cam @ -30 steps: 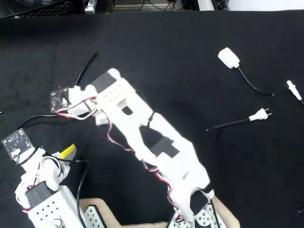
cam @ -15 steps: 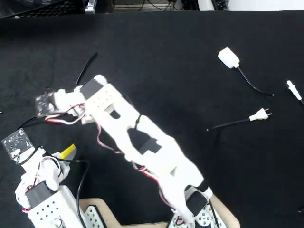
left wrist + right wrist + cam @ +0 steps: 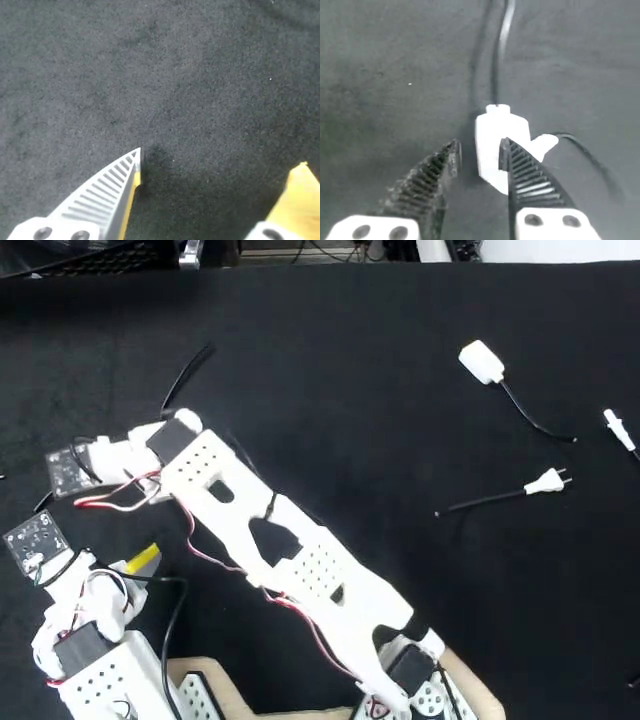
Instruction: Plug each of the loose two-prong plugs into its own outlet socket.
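Near-left corner of the surface (image 3: 330,360): the left gripper (image 3: 219,159) sits released, jaws wide apart, with bare black cloth between them. Nothing of the task lies within its reach.

Left side of the surface: your right arm stretches across from the near edge. The right gripper (image 3: 479,144) is spread, holding nothing. A white connector body (image 3: 492,135) lies on the cloth at the fingertips. I cannot tell whether it is plug or socket.

Key relation:
- Its cord (image 3: 501,45) runs straight away from the gripper, so the long axis lines up with the direction the fingers point.
- The fingers therefore sit ready to pinch across its width.
- The body is off-centre in the gap. It crowds one finger and is partly covered by it, with open cloth towards the other.

Judgement: shift sideways towards the covered side before closing, or that finger may land on top of the body.

Right half, towards the far edge: a white block (image 3: 481,362) with its own cord.

Right side, mid-depth: a two-prong plug (image 3: 548,480) lies loose, prongs pointing to the right edge, cord trailing back towards the centre. A small white piece (image 3: 619,428) lies by the right edge. All three are well apart from both grippers; the right arm's base is the nearer.
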Controlling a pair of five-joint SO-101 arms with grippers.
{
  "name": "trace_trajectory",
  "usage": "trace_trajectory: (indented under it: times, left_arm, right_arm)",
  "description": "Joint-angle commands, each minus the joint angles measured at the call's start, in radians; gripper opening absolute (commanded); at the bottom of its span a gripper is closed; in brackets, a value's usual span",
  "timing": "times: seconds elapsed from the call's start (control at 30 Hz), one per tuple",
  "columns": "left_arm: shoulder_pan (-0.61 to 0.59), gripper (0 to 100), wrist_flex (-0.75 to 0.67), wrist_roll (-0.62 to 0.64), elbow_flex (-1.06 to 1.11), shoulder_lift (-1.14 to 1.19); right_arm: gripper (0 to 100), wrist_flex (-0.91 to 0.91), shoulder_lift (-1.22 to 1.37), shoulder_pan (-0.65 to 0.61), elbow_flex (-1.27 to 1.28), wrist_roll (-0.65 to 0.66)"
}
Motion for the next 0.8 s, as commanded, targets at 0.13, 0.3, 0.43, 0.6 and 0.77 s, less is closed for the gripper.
trace_trajectory:
  times: [0.13,0.3,0.43,0.6,0.77]
  left_arm:
    - [0.008,43,0.006,-0.005,0.016,-0.008]
    - [0.008,43,0.006,-0.005,0.016,-0.008]
    - [0.008,43,0.006,-0.005,0.016,-0.008]
    - [0.008,43,0.006,-0.005,0.016,-0.008]
    - [0.008,43,0.006,-0.005,0.016,-0.008]
  right_arm:
    - [14.9,-0.031,-0.016,0.026,-0.136,0.009]
    - [14.9,-0.173,0.022,0.055,0.001,0.009]
    - [14.9,-0.206,0.059,0.061,0.016,0.005]
    - [14.9,-0.132,0.096,0.061,0.013,0.003]
    - [14.6,-0.121,0.134,0.061,0.015,0.005]
